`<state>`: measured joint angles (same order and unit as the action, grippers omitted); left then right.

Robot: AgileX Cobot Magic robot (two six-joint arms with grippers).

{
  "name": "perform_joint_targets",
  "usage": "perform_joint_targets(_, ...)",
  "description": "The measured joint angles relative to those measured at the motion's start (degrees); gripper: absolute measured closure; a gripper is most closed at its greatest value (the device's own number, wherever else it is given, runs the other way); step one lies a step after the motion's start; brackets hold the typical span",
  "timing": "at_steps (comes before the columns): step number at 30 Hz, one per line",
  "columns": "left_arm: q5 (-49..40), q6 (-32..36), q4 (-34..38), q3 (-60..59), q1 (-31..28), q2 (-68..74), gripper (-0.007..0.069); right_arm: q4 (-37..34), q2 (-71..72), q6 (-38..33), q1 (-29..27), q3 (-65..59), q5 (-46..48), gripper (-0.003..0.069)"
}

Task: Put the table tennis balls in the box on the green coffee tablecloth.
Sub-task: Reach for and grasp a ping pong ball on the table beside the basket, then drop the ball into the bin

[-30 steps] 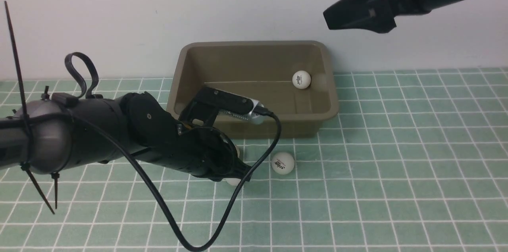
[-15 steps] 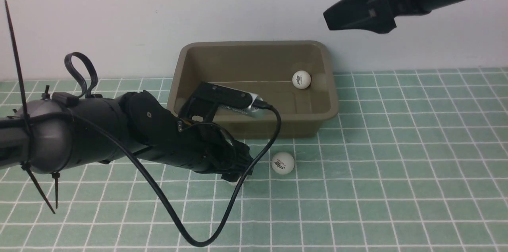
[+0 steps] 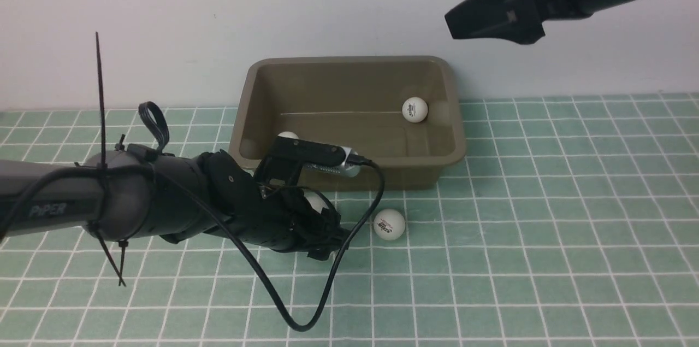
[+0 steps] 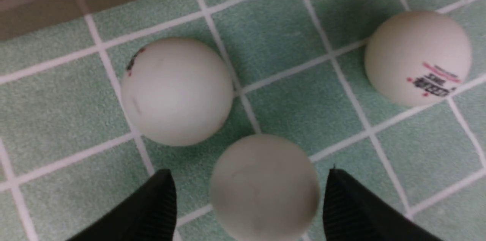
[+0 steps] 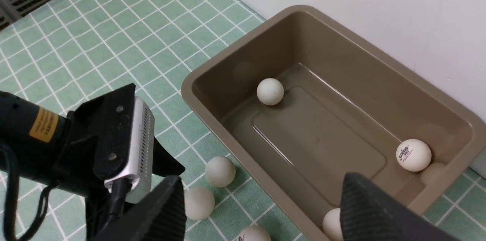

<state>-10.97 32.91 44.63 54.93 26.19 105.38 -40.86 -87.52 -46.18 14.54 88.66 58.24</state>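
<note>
**Straddling a ball in front of the box, left hand released**

Front view: my left hand (image 3: 329,237) sits low over the green coffee tablecloth (image 3: 546,237), just in front of the box (image 3: 349,60). Its fingers are mostly hidden behind the left arm (image 3: 164,205). One of the table tennis balls (image 3: 389,224) lies on the cloth just beside it. Two more show inside the box, one by the far right corner (image 3: 414,109) and one by the near left (image 3: 288,135). My right hand (image 3: 472,22) hangs in the air up by the box's far right corner.

Left wrist view: the fingers (image 4: 152,210) stand apart on either side of a plain ball (image 4: 264,188) resting on the cloth. One finger looks very close to it, though I can't tell whether it touches. Two other balls lie beyond, one plain (image 4: 176,91) and one printed (image 4: 417,57).

Right wrist view: my right hand (image 5: 262,178) is spread wide, grasping nothing, above the box (image 5: 212,70). Three balls lie inside it and three on the cloth outside its near wall.
</note>
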Motion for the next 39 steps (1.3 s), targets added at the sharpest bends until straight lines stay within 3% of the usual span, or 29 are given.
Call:
perform_joint_targets(4,1.07,0.0,0.02,0.05,0.0,0.94,0.0158,0.48,0.0,0.0,0.0,0.0,0.0,0.0165)
perform_joint_targets(9,2.23,0.0,0.12,0.07,0.0,2.09,0.0281,1.6,0.0,0.0,0.0,0.0,-0.07,0.0165)
perform_joint_targets(19,-5.2,2.79,0.54,0.07,0.13,-10.12,0.0279,3.95,0.0,0.0,0.0,0.0,-0.07,0.0165)
perform_joint_targets(24,8.83,10.41,1.54,0.07,0.18,-16.58,0.0279,4.07,0.0,0.0,0.0,0.0,-0.01,0.0165)
perform_joint_targets(26,15.72,12.83,1.68,0.07,0.18,-15.83,0.0279,4.07,0.0,0.0,0.0,0.0,0.17,0.0165)
perform_joint_targets(30,20.28,15.12,1.68,2.49,-0.73,-10.8,0.0279,4.07,0.0,0.0,0.0,0.0,0.69,0.0165)
perform_joint_targets(35,19.8,16.09,1.68,10.05,-3.55,-1.18,0.0279,4.07,0.0,0.0,0.0,0.0,1.07,0.0165)
perform_joint_targets(39,11.99,16.08,1.91,15.83,-4.86,2.1,0.0279,4.07,0.0,0.0,0.0,0.0,1.41,0.0165)
